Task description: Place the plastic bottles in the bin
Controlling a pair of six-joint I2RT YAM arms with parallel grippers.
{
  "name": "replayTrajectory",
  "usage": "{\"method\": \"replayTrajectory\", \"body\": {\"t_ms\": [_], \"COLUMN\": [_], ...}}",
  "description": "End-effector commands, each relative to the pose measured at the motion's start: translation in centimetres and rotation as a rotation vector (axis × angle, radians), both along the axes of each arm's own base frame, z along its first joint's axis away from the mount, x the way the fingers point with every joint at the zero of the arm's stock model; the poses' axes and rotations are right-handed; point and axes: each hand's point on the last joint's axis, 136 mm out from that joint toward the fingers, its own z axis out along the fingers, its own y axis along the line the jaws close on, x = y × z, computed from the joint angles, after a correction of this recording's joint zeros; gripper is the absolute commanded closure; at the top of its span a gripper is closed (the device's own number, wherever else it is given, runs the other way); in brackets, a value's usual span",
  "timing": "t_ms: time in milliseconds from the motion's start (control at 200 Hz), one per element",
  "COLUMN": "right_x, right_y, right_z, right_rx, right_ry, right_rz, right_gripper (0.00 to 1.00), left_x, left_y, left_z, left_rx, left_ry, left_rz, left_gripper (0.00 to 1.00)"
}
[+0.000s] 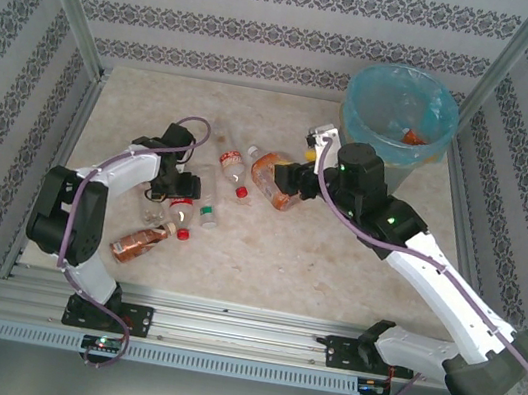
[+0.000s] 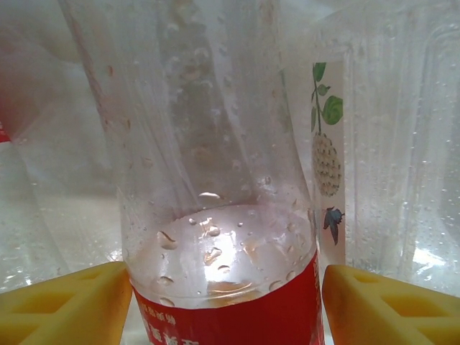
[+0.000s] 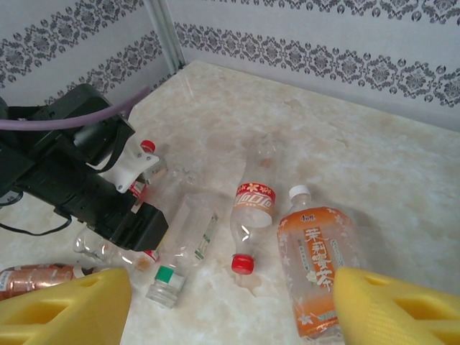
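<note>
The bin [image 1: 363,123] stands at the table's [image 1: 335,260] far right corner, with an orange item [image 1: 412,136] lying inside it. The other bottles are all out on the table, left of the bin. The right gripper [image 1: 293,177] reaches toward the middle of the table, over an orange bottle [image 1: 272,181] that lies on its side. In the right wrist view this gripper [image 3: 233,305] has its jaws spread wide. The orange bottle [image 3: 314,269], white cap pointing away, lies between them close to the right-hand pad [image 3: 399,305]. A clear gap of table separates it from the other pad, so nothing is gripped. Just left of it lie a red-label bottle [image 3: 251,208] with a red cap and a green-cap bottle [image 3: 188,244], side by side and near each other. A brown bottle [image 1: 140,241] lies nearest the arm bases, on the left. The left gripper [image 1: 177,186] is down among the leftmost bottles. In its wrist view the left gripper [image 2: 226,309] straddles a clear bottle [image 2: 215,237] with a red band and droplets inside. One yellow pad [image 2: 65,305] meets the bottle's edge and the other sits just beside it. I cannot tell whether the bottle is actually clamped. A printed bottle [image 2: 327,165] stands close on its right.
</note>
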Motion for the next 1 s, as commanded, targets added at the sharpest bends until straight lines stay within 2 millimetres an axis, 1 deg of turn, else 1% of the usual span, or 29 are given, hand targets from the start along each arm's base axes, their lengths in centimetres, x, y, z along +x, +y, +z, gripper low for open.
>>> {"method": "replayTrajectory", "body": {"t_ms": [0, 235, 390, 480, 605, 744, 894, 994], "right_x": [-0.3, -0.4, -0.5, -0.6, -0.8, -0.8, -0.6, -0.4], "right_y": [-0.2, -0.1, -0.1, -0.1, -0.3, -0.5, -0.6, -0.4], "right_z": [0.4, 0.7, 0.7, 0.3, -0.1, -0.4, -0.6, -0.7], "right_rx": [0.029, 0.030, 0.036, 0.038, 0.042, 0.027, 0.025, 0.019], "right_ry": [-0.005, -0.008, -0.002, 0.006, 0.011, 0.012, 0.004, 0.010], "right_rz": [-0.013, -0.007, -0.006, -0.006, -0.011, -0.013, -0.024, -0.020], "right_gripper": [0.25, 0.25, 0.25, 0.25, 0.25, 0.25, 0.25, 0.25], "left_x": [0.0, -0.2, -0.6, -0.9, -0.9, -0.7, -0.6, -0.6], "left_y": [0.1, 0.2, 0.1, 0.1, 0.4, 0.4, 0.1, 0.0], "left_z": [-0.5, -0.8, -1.6, -2.0, -2.0, -1.8, -2.4, -2.8], "left_rx": [-0.009, -0.002, -0.003, -0.002, 0.015, 0.010, -0.002, -0.010], "left_ry": [0.009, 0.020, 0.042, 0.058, 0.056, 0.046, 0.051, 0.054], "left_rz": [-0.021, -0.035, -0.039, -0.042, -0.038, -0.039, -0.035, -0.032], "left_gripper": [0.29, 0.30, 0.30, 0.27, 0.22, 0.27, 0.27, 0.27]}}
